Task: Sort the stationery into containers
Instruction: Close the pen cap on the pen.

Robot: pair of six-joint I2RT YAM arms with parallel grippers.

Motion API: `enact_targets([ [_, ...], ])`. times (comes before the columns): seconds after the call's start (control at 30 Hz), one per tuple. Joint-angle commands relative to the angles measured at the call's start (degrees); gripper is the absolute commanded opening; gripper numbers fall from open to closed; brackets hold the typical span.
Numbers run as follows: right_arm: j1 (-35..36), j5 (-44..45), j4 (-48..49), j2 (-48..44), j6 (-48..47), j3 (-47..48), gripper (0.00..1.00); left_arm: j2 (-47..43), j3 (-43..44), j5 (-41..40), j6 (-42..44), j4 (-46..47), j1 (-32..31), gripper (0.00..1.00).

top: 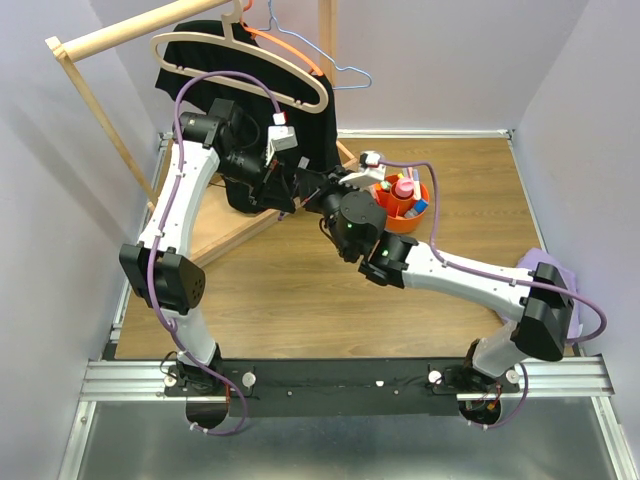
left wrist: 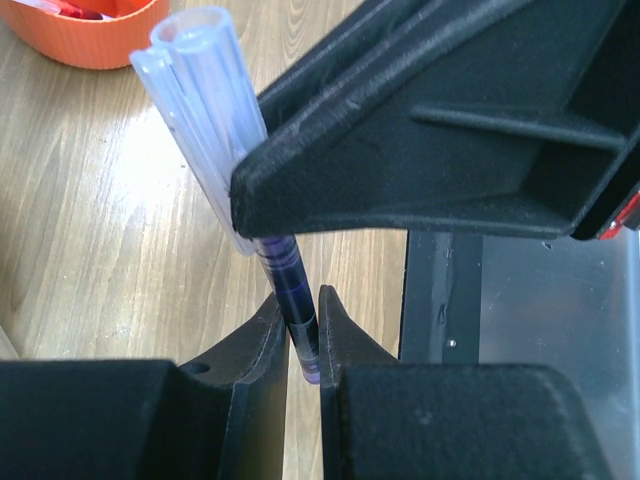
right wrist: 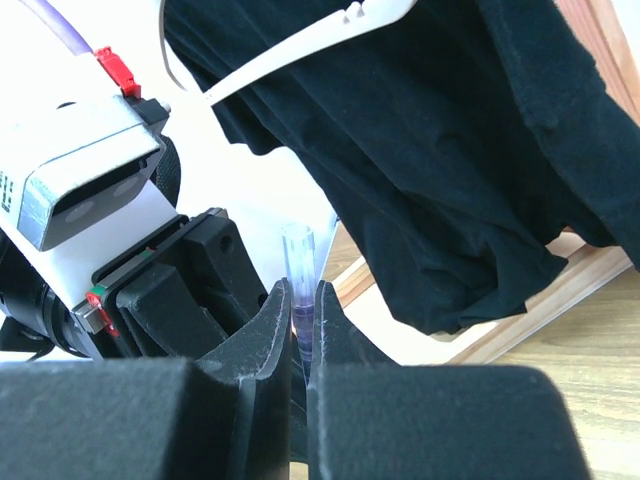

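A slim pen with a dark purple barrel (left wrist: pixel 287 275) and a clear cap (left wrist: pixel 196 90) is held in the air by both grippers at once. My left gripper (left wrist: pixel 301 325) is shut on the barrel's lower end. My right gripper (right wrist: pixel 304 305) is shut on the same pen (right wrist: pixel 298 255), whose clear end sticks up above its jaws. In the top view the two grippers meet, left (top: pixel 298 184) and right (top: pixel 326 196), just left of the round orange organiser (top: pixel 403 219). The organiser holds several pens and a pink tube (top: pixel 403 188). Its rim shows in the left wrist view (left wrist: pixel 90 45).
A black garment (top: pixel 258 75) hangs on a pale wooden hanger (top: pixel 200 48) from a wooden rack, with its base board (top: pixel 222 225) at the back left. It fills the upper right wrist view (right wrist: pixel 450 150). A lilac cloth (top: pixel 545 262) lies at the right edge.
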Motion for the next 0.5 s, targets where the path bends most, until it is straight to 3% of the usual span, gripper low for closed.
enact_targets([
  [0.0,8.19,-16.87,-28.11,11.71,-0.09,-6.38,0.01,-6.54,7.05,31.18,4.70,3.05,-2.34,0.00],
  [0.47,8.80,-15.55,-27.15,9.87,-2.28,-7.52,0.00,-7.68,6.26,31.09,4.44,2.96,-0.23,0.00],
])
